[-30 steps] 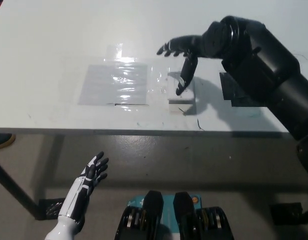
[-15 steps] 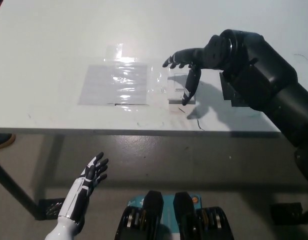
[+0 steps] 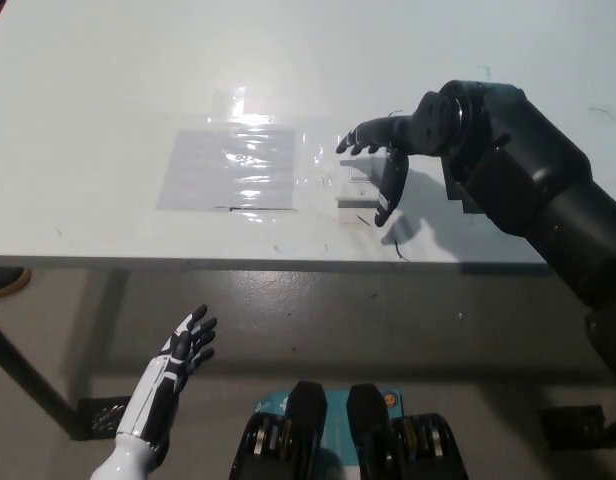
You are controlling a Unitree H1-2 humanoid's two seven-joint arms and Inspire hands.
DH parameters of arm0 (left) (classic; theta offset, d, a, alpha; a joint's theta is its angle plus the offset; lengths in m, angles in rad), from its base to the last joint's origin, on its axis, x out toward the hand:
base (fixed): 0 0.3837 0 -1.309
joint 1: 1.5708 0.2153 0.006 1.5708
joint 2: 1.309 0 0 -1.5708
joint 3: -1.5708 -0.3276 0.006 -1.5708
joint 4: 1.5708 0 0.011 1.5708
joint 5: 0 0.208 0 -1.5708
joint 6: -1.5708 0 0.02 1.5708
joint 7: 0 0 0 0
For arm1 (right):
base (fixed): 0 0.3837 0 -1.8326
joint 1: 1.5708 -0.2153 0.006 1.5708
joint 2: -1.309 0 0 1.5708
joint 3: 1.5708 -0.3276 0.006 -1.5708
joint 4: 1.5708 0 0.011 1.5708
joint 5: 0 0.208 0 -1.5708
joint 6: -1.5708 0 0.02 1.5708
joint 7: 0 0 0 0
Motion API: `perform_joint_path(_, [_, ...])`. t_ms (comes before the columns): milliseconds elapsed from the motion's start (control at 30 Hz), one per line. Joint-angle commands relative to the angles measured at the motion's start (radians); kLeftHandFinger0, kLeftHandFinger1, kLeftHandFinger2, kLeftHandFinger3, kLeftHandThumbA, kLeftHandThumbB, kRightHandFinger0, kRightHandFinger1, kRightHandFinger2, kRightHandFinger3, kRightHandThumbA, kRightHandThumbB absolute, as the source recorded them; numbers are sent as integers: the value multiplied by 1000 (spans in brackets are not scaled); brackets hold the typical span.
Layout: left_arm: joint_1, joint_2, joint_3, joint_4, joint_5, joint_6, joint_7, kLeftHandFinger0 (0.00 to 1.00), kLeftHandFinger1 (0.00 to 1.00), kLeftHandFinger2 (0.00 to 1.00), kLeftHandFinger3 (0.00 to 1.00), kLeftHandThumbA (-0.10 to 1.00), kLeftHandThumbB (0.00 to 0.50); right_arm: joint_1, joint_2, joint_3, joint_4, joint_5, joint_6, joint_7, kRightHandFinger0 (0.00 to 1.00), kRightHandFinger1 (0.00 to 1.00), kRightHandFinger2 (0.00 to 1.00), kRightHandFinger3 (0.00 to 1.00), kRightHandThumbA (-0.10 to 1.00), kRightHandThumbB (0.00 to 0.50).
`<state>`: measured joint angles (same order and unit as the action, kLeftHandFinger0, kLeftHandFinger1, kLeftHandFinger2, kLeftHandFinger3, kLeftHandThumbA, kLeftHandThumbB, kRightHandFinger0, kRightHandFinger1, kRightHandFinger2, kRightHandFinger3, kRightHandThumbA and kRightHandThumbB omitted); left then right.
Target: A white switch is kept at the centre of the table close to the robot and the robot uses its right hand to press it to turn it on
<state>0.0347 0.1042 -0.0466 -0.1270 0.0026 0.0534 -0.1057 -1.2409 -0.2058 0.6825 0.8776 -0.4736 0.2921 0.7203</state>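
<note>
**Switch just left of right hand**

Right hand (image 3: 383, 160) spread, holding nothing, one finger pointing down beside the white switch (image 3: 356, 182) near the table (image 3: 108, 80) front edge. Left hand (image 3: 185, 345) rests open below, well apart.

A broad white table (image 3: 108, 90) fills the far part of the scene, its near edge running left to right; glare falls on a clear taped sheet (image 3: 228, 168) left of centre; below the edge lies grey floor (image 3: 318, 320); a dark table leg (image 3: 28, 372) slants at the near left; a dark foot (image 3: 573, 425) shows at the near right.
</note>
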Motion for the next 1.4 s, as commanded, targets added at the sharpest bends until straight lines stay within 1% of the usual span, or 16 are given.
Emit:
perform_joint_path(0, [1,2,5,-30,-8,-6,-2,1000,1000,1000,1000,1000,40,-37,4,-12,-22,-19,4,16,1000,1000,1000,1000,1000,329])
perform_joint_path(100, [3,3,4,-24,-7,-14,-3,1000,1000,1000,1000,1000,37,-29,-2,-14,-35,-20,4,27,1000,1000,1000,1000,1000,333])
perform_joint_path(133, [4,1,3,-19,-9,-17,-4,1000,1000,1000,1000,1000,27,-27,-4,-15,-36,-18,8,36,1000,1000,1000,1000,1000,328])
perform_joint_path(233, [7,1,3,-15,-8,-24,-3,1000,1000,1000,1000,1000,35,-24,-7,-12,-42,-23,4,46,1000,1000,1000,1000,1000,328])
perform_joint_path(300, [7,0,3,-15,-4,-21,0,1000,1000,1000,1000,1000,53,-24,-7,-13,-46,-25,13,57,1000,1000,1000,1000,1000,342])
perform_joint_path(367, [6,1,3,-16,-6,-23,-2,1000,1000,1000,1000,1000,49,-23,-11,-6,-56,-37,14,58,1000,1000,1000,1000,1000,352])
perform_joint_path(467, [5,-1,4,-21,-5,-15,1,1000,1000,1000,1000,1000,57,-23,-14,-8,-57,-40,11,65,1000,1000,1000,1000,1000,347])
perform_joint_path(633, [0,2,6,-17,-7,-23,-1,1000,1000,1000,1000,1000,54,-28,-12,-8,-53,-44,12,69,1000,1000,1000,1000,1000,356])
perform_joint_path(667, [-1,2,7,-17,-7,-22,0,1000,1000,1000,1000,1000,57,-28,-10,-14,-50,-38,12,70,1000,1000,1000,1000,1000,349])
perform_joint_path(700, [0,1,7,-17,-11,-21,-2,1000,1000,1000,1000,1000,53,-28,-8,-17,-46,-35,22,73,1000,1000,1000,1000,1000,356])
perform_joint_path(800, [-1,2,7,-18,-9,-23,-2,1000,1000,1000,1000,1000,51,-32,-9,-14,-45,-41,19,73,1000,1000,1000,1000,1000,340])
perform_joint_path(900, [-2,1,7,-20,-8,-20,0,1000,1000,1000,1000,1000,48,-32,-9,-9,-43,-47,15,70,1000,1000,1000,1000,1000,348])
perform_joint_path(1167, [1,1,7,-27,-13,-14,-3,1000,1000,1000,1000,1000,48,-22,-9,-10,-46,-49,15,78,1000,1000,1000,1000,1000,339])
perform_joint_path(1200, [-2,0,5,-25,-10,-17,-3,1000,1000,1000,1000,1000,43,-20,-10,-8,-39,-50,8,77,1000,1000,1000,1000,1000,322])
perform_joint_path(1267, [-3,2,5,-19,-12,-22,-5,1000,1000,1000,1000,1000,46,-10,-3,0,-23,-57,3,74,1000,1000,1000,1000,1000,344])
perform_joint_path(1367, [-3,2,7,-20,-11,-18,-3,1000,1000,1000,1000,1000,52,-9,5,11,-6,-65,11,87,1000,1000,1000,1000,1000,353])
